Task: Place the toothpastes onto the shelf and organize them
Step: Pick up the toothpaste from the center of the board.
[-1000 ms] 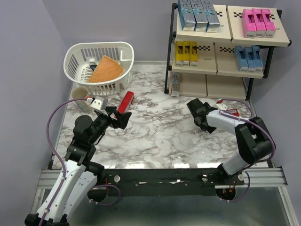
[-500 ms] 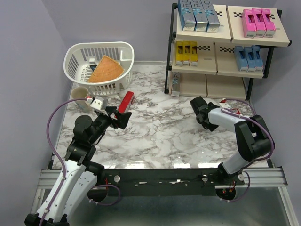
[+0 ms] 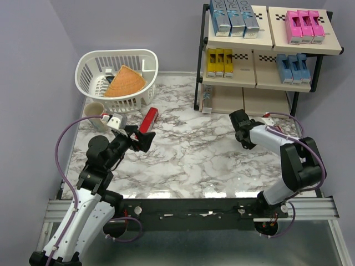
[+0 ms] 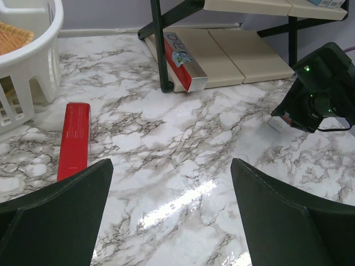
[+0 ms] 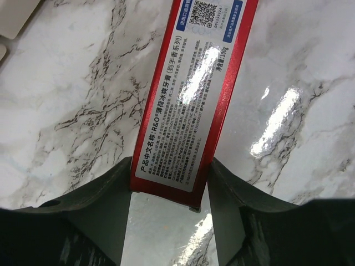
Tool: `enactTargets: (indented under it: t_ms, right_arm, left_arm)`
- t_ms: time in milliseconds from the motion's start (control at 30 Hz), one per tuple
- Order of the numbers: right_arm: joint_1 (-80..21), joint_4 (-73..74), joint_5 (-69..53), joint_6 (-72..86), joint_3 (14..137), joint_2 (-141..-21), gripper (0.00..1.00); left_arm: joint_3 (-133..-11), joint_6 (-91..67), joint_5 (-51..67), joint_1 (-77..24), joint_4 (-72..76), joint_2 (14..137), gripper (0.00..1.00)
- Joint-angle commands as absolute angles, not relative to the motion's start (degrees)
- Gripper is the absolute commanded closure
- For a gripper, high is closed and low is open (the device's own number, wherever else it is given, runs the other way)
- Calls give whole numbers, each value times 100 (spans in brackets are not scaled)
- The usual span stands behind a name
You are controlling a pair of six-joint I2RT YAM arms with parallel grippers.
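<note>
One red toothpaste carton (image 5: 188,100) | end between right jaws, pinched both sides | left jaws spread

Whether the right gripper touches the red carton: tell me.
Touching. Right wrist view: the right gripper straddles the red carton, both fingers flush against its sides, no gap visible.

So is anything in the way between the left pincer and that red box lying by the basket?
Nothing visible: only bare marble tabletop lies between the open left pincer and the red toothpaste carton.
</note>
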State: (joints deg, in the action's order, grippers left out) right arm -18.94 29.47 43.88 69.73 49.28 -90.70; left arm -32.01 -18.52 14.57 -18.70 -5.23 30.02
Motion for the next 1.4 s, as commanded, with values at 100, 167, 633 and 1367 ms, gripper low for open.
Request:
enactTargets:
  t_ms: [100,167,633,1367]
  right_arm:
    - [-1977,1812,3359,5392,4212,-8105,49]
    - [-2135,1557,2884,5134,4079,-7728,49]
    - [-2593,-1554,-1649,4245,1969,-5126,59]
    - [-2707,-4658,-3682,5572,1661,-4878,56]
  left_arm:
    - [-3155,-1890,1635,-1828,-395,3006,1]
    - [-3138,-1916,1679,-1828,-369,3032,1]
    - [-2339,-4076,2373,-1881,1516,3269,1]
    - [-1388,-5397,44,-3884,7934,6783,1]
